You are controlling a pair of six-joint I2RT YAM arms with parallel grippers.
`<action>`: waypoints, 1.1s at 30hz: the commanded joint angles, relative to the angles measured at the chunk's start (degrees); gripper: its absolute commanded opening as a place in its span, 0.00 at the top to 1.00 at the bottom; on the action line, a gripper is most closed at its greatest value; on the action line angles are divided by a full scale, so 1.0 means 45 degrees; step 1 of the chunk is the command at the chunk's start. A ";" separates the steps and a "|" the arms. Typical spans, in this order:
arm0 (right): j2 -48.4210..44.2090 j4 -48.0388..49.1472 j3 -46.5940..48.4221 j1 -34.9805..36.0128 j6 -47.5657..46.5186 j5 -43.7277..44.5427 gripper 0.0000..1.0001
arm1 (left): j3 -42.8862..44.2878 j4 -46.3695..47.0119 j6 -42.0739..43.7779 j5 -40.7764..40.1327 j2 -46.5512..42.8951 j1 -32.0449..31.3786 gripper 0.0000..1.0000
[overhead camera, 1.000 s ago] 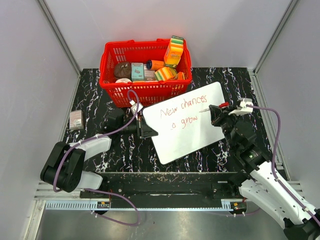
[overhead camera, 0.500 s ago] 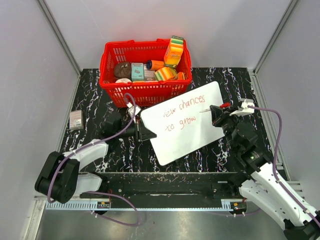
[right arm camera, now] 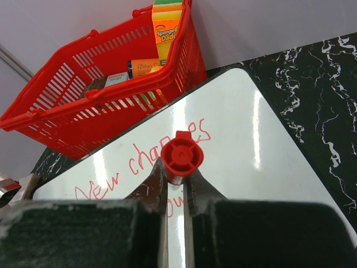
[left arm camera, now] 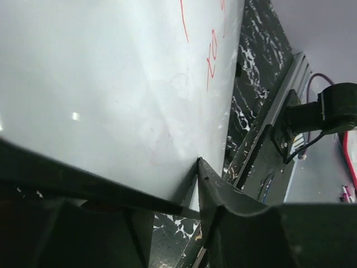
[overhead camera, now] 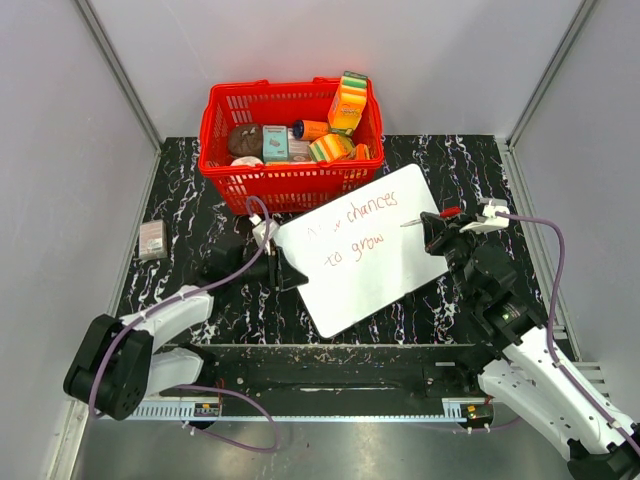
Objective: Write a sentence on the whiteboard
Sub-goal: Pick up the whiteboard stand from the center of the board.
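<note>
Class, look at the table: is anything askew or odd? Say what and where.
The whiteboard lies askew, diagonal to the edges of the table, its left edge at the left gripper. The right gripper holds a red marker over it.

Whiteboard [overhead camera: 400, 270] on counter [overhead camera: 190, 200], between left pincer [overhead camera: 288, 268] and right pincer [overhead camera: 428, 232]; basket [overhead camera: 290, 182] behind left pincer, just beyond whiteboard's far edge.

sentence [overhead camera: 370, 213]: first word washed out; second line behind marker [right arm camera: 181, 156]; whiteboard [left arm camera: 111, 84]: cropped top, left
</note>
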 commanded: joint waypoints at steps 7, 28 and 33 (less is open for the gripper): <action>-0.0215 0.0127 0.0102 -0.0062 -0.0031 0.0038 1.00 | -0.0516 -0.1484 0.0880 -0.2357 -0.2427 -0.0303 0.21; -0.0332 -0.0303 0.0220 -0.0062 -0.0285 0.0174 1.00 | 0.1317 -0.4280 -0.0527 -0.8448 -0.4943 -0.6431 0.75; -0.0216 -0.0690 0.0337 -0.0062 -0.0422 0.0330 1.00 | 0.3445 -0.3986 0.0351 -0.9938 -0.1229 -0.9456 1.00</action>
